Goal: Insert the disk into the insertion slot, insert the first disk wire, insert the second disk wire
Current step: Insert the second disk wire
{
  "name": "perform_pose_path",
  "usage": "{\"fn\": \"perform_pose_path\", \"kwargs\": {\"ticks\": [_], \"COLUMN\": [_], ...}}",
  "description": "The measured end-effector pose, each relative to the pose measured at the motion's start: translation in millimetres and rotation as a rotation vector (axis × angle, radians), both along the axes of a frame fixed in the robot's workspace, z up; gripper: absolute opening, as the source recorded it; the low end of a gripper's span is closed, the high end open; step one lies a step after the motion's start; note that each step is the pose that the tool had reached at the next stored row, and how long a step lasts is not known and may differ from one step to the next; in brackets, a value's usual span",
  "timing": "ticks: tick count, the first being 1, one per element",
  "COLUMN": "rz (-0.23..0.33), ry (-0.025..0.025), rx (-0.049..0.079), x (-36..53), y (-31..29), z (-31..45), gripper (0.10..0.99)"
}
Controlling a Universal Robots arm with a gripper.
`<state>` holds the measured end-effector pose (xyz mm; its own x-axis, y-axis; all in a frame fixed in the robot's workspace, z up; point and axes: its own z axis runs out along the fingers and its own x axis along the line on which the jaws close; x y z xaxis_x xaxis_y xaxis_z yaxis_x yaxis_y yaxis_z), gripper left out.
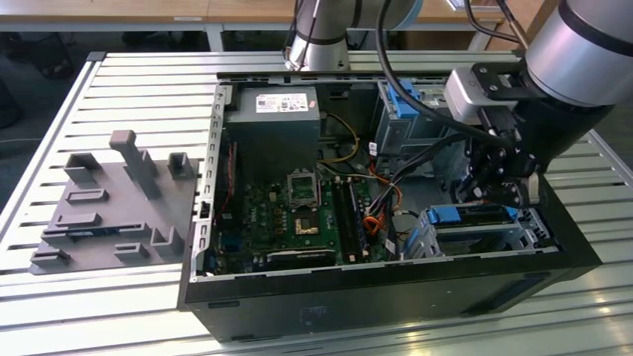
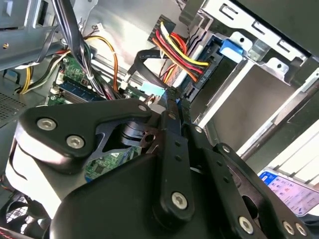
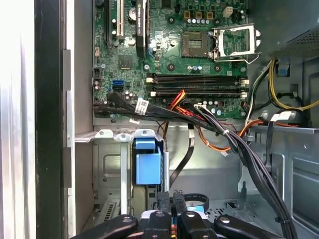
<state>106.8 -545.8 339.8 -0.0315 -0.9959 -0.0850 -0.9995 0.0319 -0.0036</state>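
Currently, your black gripper, fingers pinched on a thin black wire plug, sits just beside the blue-framed disk inside its silver-grey perforated cage.

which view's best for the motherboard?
The first wrist view: the motherboard faces the camera, with CPU socket and RAM slots plain. The exterior view shows it whole but oblique; the second wrist view shows slivers behind cables.

disk in insertion slot, motherboard to exterior view's left
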Motion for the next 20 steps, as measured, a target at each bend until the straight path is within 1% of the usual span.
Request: {"fn": "perform_pose_path", "kwargs": {"ticks": [3,8,15,20], "rz": [0.000,0.000,0.000,0.000], "ry": [0.0001,0.0000,0.0003,0.0004], "rx": [-0.001,-0.001,-0.001,-0.001], "x": [0.1,0.1,1.6,3.3], "y": [-1.9,-7.7,-10.1,-10.6], "z": [-0.5,-2.4,-4.9,-5.6], "gripper": [0.149,0.149,0.149,0.149]}}
